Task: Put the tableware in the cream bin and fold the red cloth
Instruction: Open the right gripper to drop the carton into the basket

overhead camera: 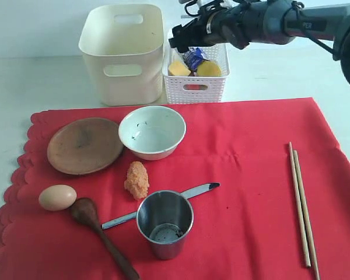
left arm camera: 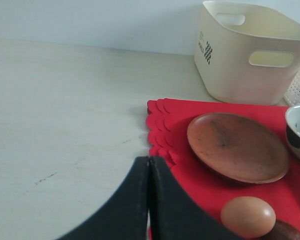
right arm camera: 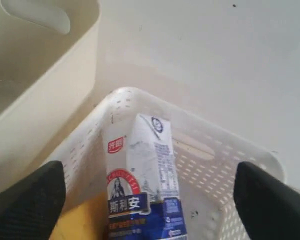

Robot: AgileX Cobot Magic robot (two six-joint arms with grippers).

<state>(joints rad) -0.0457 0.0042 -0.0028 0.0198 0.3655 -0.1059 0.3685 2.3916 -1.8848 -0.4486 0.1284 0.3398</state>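
The red cloth [overhead camera: 251, 175] lies flat under the tableware: brown plate [overhead camera: 84, 144], white bowl [overhead camera: 151, 131], steel cup [overhead camera: 164, 223], wooden spoon [overhead camera: 102, 233], knife [overhead camera: 163, 204] and chopsticks [overhead camera: 300, 204]. The cream bin [overhead camera: 123, 52] stands empty behind the cloth. My right gripper [right arm camera: 150, 185] hovers open over the white basket [right arm camera: 225, 165], its fingers wide apart on either side of a milk carton [right arm camera: 145, 180] and not touching it. My left gripper [left arm camera: 149, 161] is shut on nothing, held back off the cloth's near left side. It does not show in the exterior view.
The white basket [overhead camera: 195, 87] to the right of the bin holds the carton and yellow food. An egg [overhead camera: 57, 197] and an orange food lump [overhead camera: 137, 179] lie on the cloth. Bare pale table [left arm camera: 65, 110] spreads to the left of the cloth.
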